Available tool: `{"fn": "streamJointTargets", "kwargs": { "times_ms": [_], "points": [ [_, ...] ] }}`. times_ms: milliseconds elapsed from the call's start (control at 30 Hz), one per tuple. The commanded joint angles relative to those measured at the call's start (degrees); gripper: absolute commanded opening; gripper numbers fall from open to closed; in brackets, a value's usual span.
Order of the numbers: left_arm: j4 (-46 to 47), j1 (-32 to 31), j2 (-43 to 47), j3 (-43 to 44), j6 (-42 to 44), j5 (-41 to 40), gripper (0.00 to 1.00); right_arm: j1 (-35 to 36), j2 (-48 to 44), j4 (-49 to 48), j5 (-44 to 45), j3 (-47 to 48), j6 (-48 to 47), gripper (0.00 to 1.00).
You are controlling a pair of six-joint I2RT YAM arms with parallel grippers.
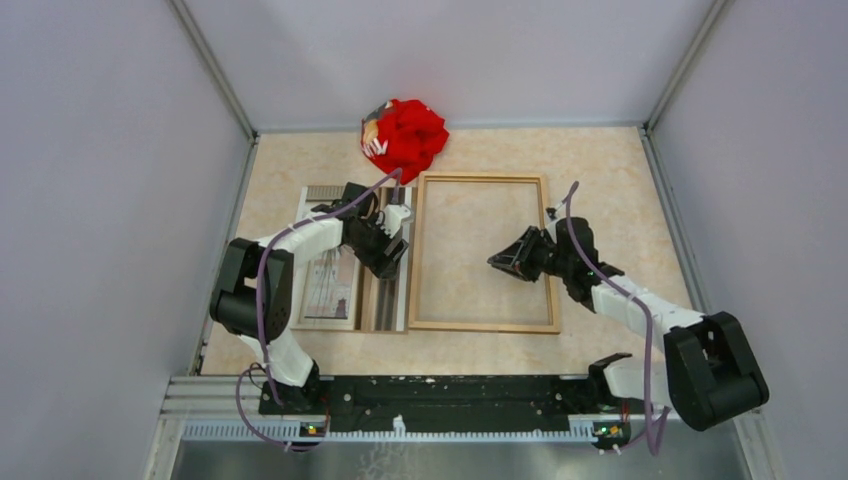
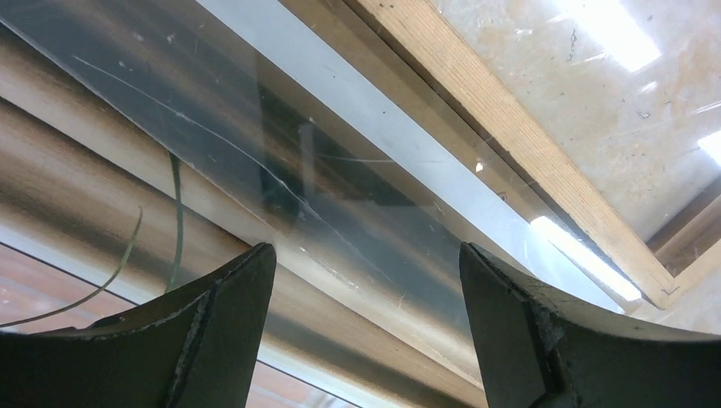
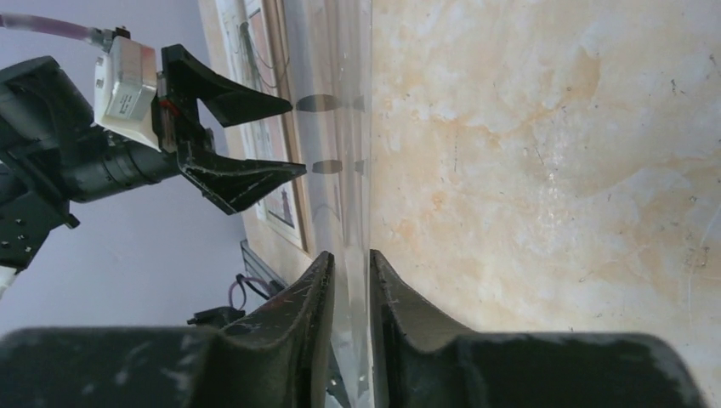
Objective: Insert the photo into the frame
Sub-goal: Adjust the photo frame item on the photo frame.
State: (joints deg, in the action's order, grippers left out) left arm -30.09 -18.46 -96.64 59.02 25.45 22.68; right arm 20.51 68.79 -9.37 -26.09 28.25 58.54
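The photo [image 1: 335, 270] lies flat, face up, left of the brown wooden frame [image 1: 483, 322], which lies on the table. In the left wrist view I see the photo's brown curtains [image 2: 102, 153] and the frame's wood [image 2: 510, 127] through a scratched clear sheet [image 2: 357, 170]. My right gripper [image 1: 492, 262] is over the inside of the frame and is part open around the edge of that clear sheet [image 3: 340, 127]. My left gripper [image 1: 400, 240] is open [image 2: 366, 255] over the photo's right edge, its jaws on either side of the sheet's far edge without closing on it; it also shows in the right wrist view [image 3: 289, 136].
A crumpled red cloth [image 1: 403, 138] lies at the back of the table, just behind the frame's top left corner. Grey walls [image 1: 120, 200] enclose the table on the left, right and back. The arm bases stand on a rail [image 1: 440, 400] at the near edge.
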Motion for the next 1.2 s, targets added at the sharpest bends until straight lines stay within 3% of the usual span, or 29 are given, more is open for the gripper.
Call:
{"fn": "streamJointTargets", "kwargs": {
  "times_ms": [0,67,233,400,467,633,767,933,1167],
  "points": [
    [-0.36,-0.26,0.47,0.56,-0.02,1.31,0.86,0.58,1.79,-3.58,-2.83,1.50,-2.22,0.17],
    [-0.49,-0.26,0.56,0.65,-0.04,1.48,0.85,0.55,3.46,-3.61,-5.04,2.73,-3.30,0.16],
    [-0.50,-0.22,0.18,0.33,0.01,1.68,0.84,0.56,8.56,-6.09,-10.24,3.97,-2.87,0.27],
    [-0.36,-0.26,-0.13,0.42,0.52,1.94,0.84,0.57,10.95,-12.97,-11.50,0.41,-0.09,0.28],
    [-0.60,-0.28,-0.17,0.83,0.73,1.93,0.84,0.58,11.47,-13.80,-10.96,-0.65,0.02,0.24],
    [-1.60,-0.31,0.08,2.15,0.50,1.80,0.87,0.25,11.09,-15.16,-10.23,-0.54,-0.36,0.00],
    [-5.81,0.45,1.34,7.51,0.06,3.21,0.98,-3.34,8.81,-1.46,-11.70,7.74,-7.84,0.00],
    [-10.79,3.50,1.06,16.73,-0.05,5.16,0.98,-11.81,8.66,20.87,-13.21,22.32,-22.50,0.00],
    [-10.06,3.96,-1.86,17.00,-0.46,2.89,0.98,-15.99,13.12,24.24,-14.25,28.86,-26.98,0.00]
  ]
}}
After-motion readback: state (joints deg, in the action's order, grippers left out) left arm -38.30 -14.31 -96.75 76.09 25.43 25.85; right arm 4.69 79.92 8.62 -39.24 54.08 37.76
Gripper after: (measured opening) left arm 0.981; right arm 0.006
